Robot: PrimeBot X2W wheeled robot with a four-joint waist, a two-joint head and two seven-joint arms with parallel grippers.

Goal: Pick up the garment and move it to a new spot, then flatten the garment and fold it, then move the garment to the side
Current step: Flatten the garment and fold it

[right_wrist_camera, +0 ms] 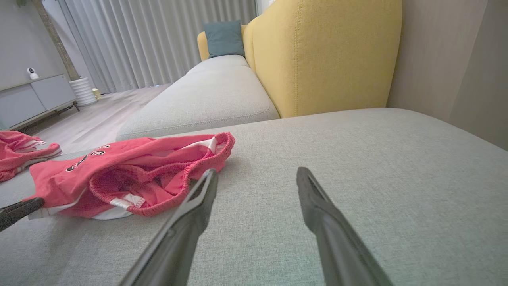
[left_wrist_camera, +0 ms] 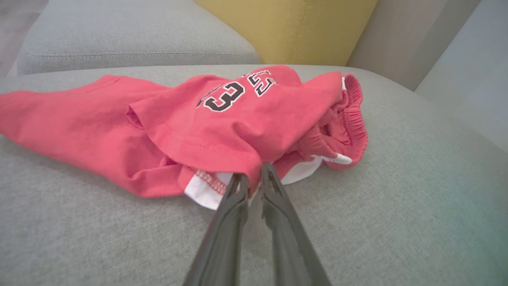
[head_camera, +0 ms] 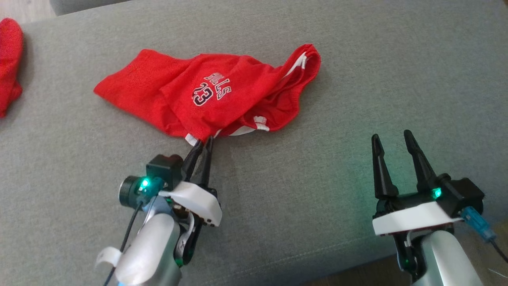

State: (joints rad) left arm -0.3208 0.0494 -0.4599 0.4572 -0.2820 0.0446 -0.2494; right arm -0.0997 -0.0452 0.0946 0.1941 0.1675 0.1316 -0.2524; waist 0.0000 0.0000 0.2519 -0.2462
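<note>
In the head view the red garment [head_camera: 206,91], printed "BULLS 23", lies crumpled at upper centre on the grey woven sofa seat [head_camera: 357,79]. The left gripper [head_camera: 202,145] has its fingers pinched on the white-trimmed hem, and the right gripper [head_camera: 393,139], lower right, holds its fingers apart. The left wrist view adds hem stitching and a gathered elastic waistband. The right wrist view adds a yellow backrest [right_wrist_camera: 325,55], a teal cushion [right_wrist_camera: 224,37] and pleated curtains [right_wrist_camera: 158,39].

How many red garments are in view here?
2. The crumpled red fabric shorts printed 23 lie on the grey sofa cushion, hem pinched in the left gripper; a second red fabric garment sits at the head view's far left edge, partly cut off.
</note>
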